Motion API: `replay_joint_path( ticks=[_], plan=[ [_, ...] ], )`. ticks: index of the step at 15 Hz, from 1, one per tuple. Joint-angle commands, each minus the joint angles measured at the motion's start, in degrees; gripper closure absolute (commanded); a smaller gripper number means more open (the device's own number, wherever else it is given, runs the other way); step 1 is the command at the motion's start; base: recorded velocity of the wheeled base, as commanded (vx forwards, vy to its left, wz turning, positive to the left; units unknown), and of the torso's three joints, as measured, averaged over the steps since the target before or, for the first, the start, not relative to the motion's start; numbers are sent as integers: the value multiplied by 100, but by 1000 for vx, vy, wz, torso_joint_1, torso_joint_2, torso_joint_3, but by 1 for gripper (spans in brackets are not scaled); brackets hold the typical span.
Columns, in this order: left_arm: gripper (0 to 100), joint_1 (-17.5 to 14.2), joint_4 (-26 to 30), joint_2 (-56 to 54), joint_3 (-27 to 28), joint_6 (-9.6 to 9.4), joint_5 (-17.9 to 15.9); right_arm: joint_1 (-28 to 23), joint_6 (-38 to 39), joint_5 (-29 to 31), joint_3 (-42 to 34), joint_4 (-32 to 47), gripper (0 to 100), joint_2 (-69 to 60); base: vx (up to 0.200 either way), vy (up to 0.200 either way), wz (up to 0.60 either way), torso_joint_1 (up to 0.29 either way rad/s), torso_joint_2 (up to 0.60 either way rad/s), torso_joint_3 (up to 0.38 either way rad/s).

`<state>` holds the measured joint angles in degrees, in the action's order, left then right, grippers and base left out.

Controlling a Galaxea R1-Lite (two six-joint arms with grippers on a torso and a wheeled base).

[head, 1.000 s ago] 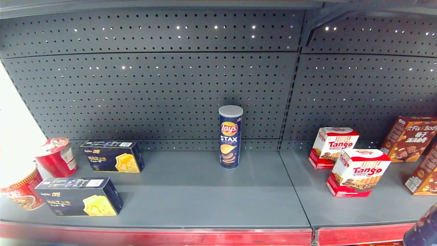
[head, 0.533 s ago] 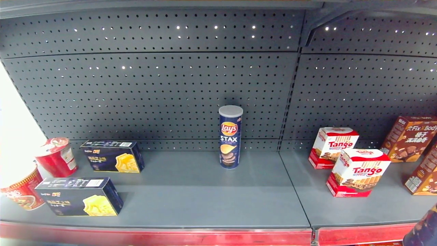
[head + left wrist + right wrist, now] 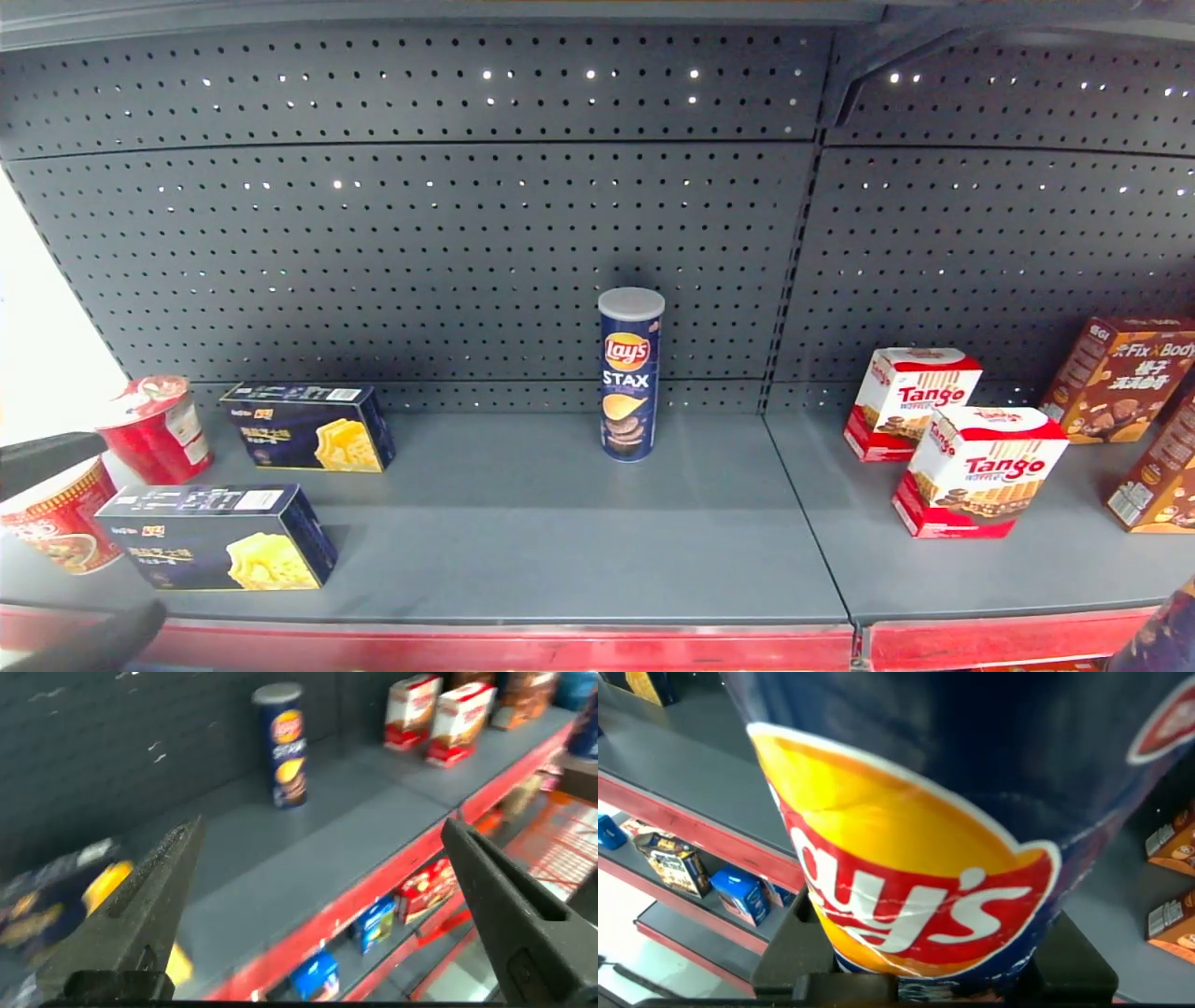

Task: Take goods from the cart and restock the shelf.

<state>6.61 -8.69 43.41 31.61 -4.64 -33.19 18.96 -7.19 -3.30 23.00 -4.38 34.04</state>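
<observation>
At shelf front, we hold left gripper (image 3: 322, 831) with jaws wide, nothing between. Right gripper (image 3: 934, 985) clamps blue chip can (image 3: 952, 812) (yellow-red logo toward wrist camera), low before shelf (image 3: 523, 532) right end. Second chip can (image 3: 630, 373) stands upright mid-shelf near back panel, wafer boxes (image 3: 943, 439) well apart to its right.

on my screens i count two chip cans (image 3: 630, 373) (image 3: 915, 831), two navy boxes (image 3: 308, 427) (image 3: 219, 537), two red noodle cups (image 3: 154, 427) (image 3: 56, 525), two red-and-white wafer boxes (image 3: 910, 401) (image 3: 980, 471) and two brown boxes (image 3: 1116, 378) (image 3: 1158, 485).
</observation>
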Motion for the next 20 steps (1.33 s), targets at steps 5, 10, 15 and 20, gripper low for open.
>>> replay_joint_path(
  ticks=[5, 10, 15, 20],
  plan=[
    [0, -2, -2400, 3218, -173, 60, -811, 20, 7, -30, -147, -11, 100, -73, 0, 0, 0, 0, 0, 0],
    [0, -142, -3437, 5318, 1330, 78, -1418, 64, 16, -74, -121, -11, 100, -2, 0, 0, 0, 0, 0, 0],
    [0, -160, -3464, 6478, 2526, 69, -2191, 73, 51, -74, -129, -2, 100, 15, 0, 0, 0, 0, 0, 0],
    [0, -28, -3437, 7155, 3229, 78, -2508, 64, 51, -83, -121, -2, 100, 24, 0, 0, 0, 0, 0, 0]
  ],
)
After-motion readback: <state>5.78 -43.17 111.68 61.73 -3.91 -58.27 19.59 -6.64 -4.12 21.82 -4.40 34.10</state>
